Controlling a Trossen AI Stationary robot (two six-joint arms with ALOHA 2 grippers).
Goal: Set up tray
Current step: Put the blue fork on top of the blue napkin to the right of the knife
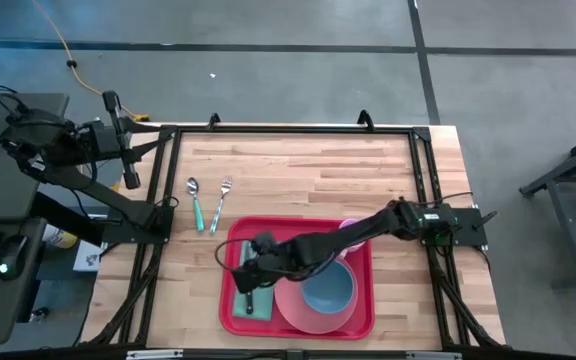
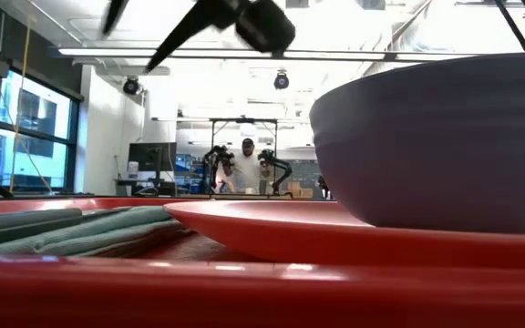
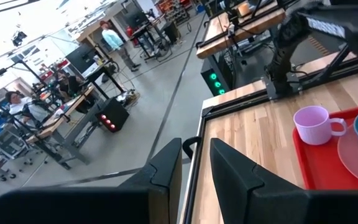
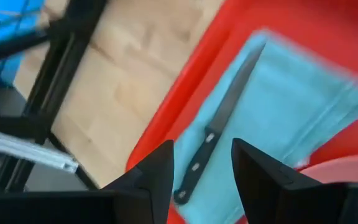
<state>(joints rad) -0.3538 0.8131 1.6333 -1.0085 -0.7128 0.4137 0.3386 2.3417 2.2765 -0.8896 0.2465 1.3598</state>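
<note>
The red tray (image 1: 371,300) lies at the table's near middle and carries a pink plate (image 1: 308,318), a blue bowl (image 1: 328,288), a pink mug (image 3: 316,123) and a teal napkin (image 4: 291,106). A black-handled knife (image 4: 197,165) lies flat on the napkin. My right gripper (image 4: 204,168) is open and moves quickly well above the knife, over the tray's left part (image 1: 248,278). A spoon (image 1: 196,203) and a fork (image 1: 220,203) lie on the wood left of the tray. My left gripper (image 3: 194,168) waits beyond the table's left edge (image 1: 128,178), its fingers narrowly apart.
In the low view the bowl (image 2: 436,146) on the plate (image 2: 272,232) fills the right, with the folded napkin (image 2: 89,228) on the left. A black frame rail (image 4: 55,81) runs along the table's edge. Bare wood lies beyond the tray. People stand far off in the room.
</note>
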